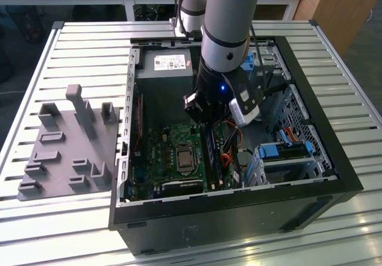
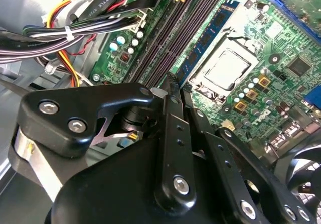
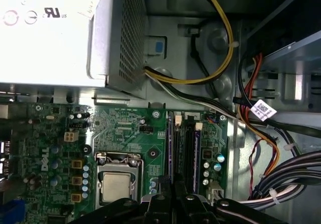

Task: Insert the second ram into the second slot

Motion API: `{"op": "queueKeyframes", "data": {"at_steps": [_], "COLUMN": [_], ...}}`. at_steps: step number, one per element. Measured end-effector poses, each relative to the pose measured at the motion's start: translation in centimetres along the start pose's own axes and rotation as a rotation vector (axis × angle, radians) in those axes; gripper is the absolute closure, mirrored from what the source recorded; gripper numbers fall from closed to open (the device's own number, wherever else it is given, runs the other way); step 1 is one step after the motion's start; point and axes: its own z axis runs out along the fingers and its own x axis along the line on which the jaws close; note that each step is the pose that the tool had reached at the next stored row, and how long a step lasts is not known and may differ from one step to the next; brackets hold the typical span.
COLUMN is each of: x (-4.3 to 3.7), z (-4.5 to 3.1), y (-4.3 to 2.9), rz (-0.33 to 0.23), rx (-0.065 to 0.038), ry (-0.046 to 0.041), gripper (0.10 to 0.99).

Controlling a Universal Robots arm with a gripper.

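Gripper is low inside the open black PC case, over the black memory slots just beside the silver square CPU socket. The second ram, a thin flat blue circuit stick, stands on edge in the slot nearest the socket, and one end runs in under the gripper tips. Grip state: cannot tell, clamped or released. Bundled coloured cables lie beyond the slots, away from the socket.

Gripper: matt black metal links, bright steel screw heads. Motherboard: glossy green board; CPU lid dull brushed metal. Power supply: bare grey sheet metal, perforated side. Case: semi-gloss black. Table: ribbed pale metal slats. Fixture tray: matt grey plastic.
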Motion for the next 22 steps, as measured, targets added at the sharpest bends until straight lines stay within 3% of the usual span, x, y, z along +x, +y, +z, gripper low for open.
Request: {"op": "queueKeyframes", "data": {"at_steps": [11,22], "x": [-0.11,-0.13], "z": [1.28,1.52], "y": [-0.03,-0.04], "rz": [0.012,0.014], "rx": [0.000,0.000], "ry": [-0.0003,-0.0003], "gripper": [0.949,0.949]}}
